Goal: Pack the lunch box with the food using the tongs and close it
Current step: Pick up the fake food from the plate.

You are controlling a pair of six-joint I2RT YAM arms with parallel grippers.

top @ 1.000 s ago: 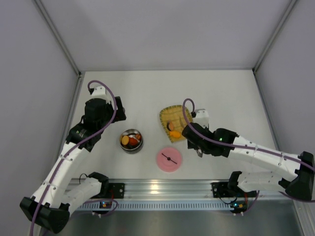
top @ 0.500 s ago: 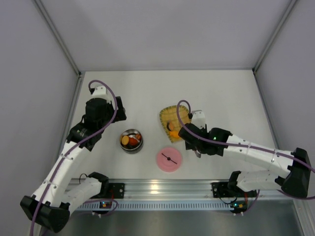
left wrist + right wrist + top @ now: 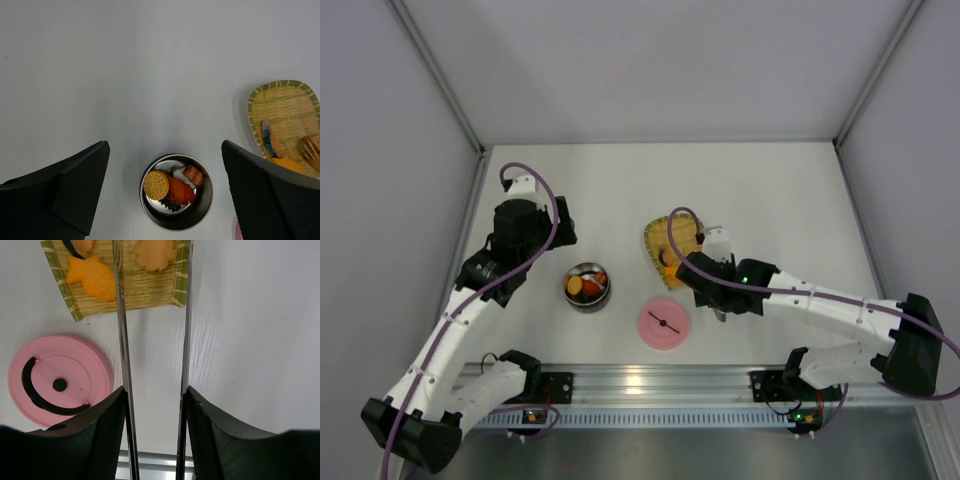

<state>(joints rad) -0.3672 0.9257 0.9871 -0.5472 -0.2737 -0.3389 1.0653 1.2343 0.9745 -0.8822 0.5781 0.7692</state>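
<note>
**Top view.** A small round shiny steel lunch box sits on the white tabletop, left of the middle and toward the near edge, with food already inside. A flat pink round lid with a black bar handle lies apart from the box, closer to the near edge. I take it the lid is off so the box can be loaded. A yellow woven shield-shaped tray lies mid-table. The right gripper hangs at the tray's near edge, and the left gripper is beyond the box.

**Left wrist.** The jaws are spread wide with nothing between them. They look down on the box, which holds a round cracker and orange bits. It is probably parked clear.

**Right wrist.** The fingers are half closed, pinching the two arms of the slim pale tongs. The arms stand apart and reach over the tray's edge. They straddle a pale orange flower-shaped piece, with an orange fish-shaped piece just beside on the left. The tips are out of frame, so I cannot tell if anything is caught.
</note>
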